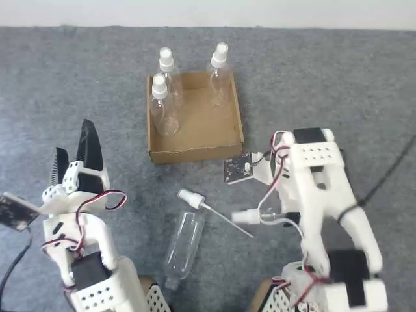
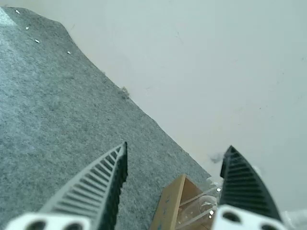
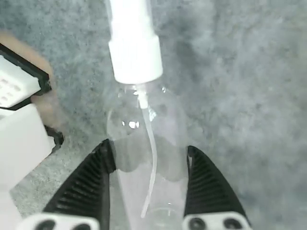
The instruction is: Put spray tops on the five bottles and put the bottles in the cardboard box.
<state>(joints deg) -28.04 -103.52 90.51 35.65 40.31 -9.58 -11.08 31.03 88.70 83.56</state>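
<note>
Three capped bottles (image 1: 166, 97) stand in the cardboard box (image 1: 195, 155). A bare clear bottle (image 1: 184, 244) lies on the carpet in front of it, and a loose spray top (image 1: 192, 199) with its long tube rests just beyond that bottle's end. My right gripper (image 1: 278, 216) (image 3: 148, 148) is shut on a clear bottle (image 3: 144, 139) that carries a white spray top (image 3: 135, 52) (image 1: 244, 216), held low over the carpet to the right of the loose parts. My left gripper (image 1: 73, 146) (image 2: 176, 148) stands open at the left, raised and holding nothing.
Grey carpet (image 1: 338, 84) covers the table. A small circuit board (image 1: 238, 169) on the right arm hangs near the box's front right corner. The box corner (image 2: 171, 206) shows between my left fingers. Both arm bases stand at the near edge.
</note>
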